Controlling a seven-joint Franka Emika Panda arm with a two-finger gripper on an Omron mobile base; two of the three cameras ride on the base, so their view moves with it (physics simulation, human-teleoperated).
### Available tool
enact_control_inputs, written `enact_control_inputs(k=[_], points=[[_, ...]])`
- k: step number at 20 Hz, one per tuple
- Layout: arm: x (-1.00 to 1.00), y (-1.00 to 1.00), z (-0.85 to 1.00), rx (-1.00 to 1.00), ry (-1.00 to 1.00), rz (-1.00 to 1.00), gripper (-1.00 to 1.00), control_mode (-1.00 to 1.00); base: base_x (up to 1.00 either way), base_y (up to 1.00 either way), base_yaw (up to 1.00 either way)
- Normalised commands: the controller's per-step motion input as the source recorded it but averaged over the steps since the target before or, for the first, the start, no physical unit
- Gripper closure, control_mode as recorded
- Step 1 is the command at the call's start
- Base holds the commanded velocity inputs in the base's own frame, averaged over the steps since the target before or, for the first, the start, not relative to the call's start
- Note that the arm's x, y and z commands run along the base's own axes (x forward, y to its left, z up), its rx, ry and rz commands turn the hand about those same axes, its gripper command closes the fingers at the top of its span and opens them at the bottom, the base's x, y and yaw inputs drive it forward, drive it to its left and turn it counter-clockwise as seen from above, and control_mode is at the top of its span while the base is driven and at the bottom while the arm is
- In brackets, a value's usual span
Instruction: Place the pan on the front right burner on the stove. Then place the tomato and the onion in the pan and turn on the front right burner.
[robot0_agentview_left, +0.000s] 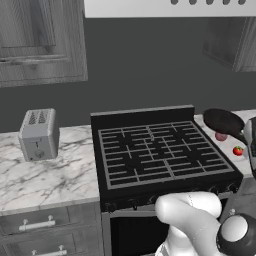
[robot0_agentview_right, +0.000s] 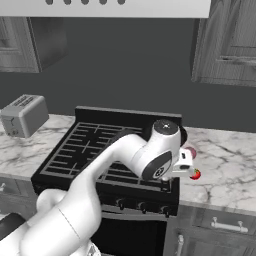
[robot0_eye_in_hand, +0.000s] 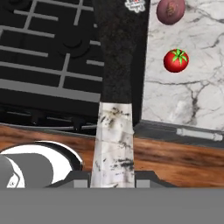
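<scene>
Gripping the pan (robot0_agentview_left: 223, 121) by its long handle, the gripper (robot0_eye_in_hand: 112, 181) holds the shallow black round dish lifted beyond its fingertips, over the stove's (robot0_agentview_left: 160, 152) right edge; the dull maroon onion (robot0_eye_in_hand: 170, 11) and glossy red, green-topped tomato (robot0_eye_in_hand: 176, 60) lie right of it on the marble counter (robot0_eye_in_hand: 188, 94).

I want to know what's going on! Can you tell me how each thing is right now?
pan: lifted in the air, held by its handle
gripper: fingers shut on the pan's handle
tomato: sitting on the counter, not in the pan
onion: sitting on the counter, beside the tomato
stove: grates bare
toaster: standing upright on the counter
</scene>
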Motion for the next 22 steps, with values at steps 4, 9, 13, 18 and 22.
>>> enact_control_inputs(k=[4, 9, 13, 18, 22], points=[[-0.12, 0.05, 0.17, -0.03, 0.03, 0.1, 1.0, -1.0, 0.0, 0.0, 0.0], [-0.16, 0.0, 0.06, -0.02, 0.05, 0.14, 1.0, -1.0, 0.0, 0.0, 0.0], [-0.24, 0.15, 0.04, 0.0, 0.05, 0.19, 1.0, -1.0, 0.0, 0.0, 0.0], [-0.19, 0.29, 0.16, 0.0, 0.06, 0.21, 1.0, -1.0, 0.0, 0.0, 0.0], [-0.03, 0.33, 0.14, 0.0, 0.08, 0.19, 1.0, -1.0, 0.0, 0.0, 0.0]])
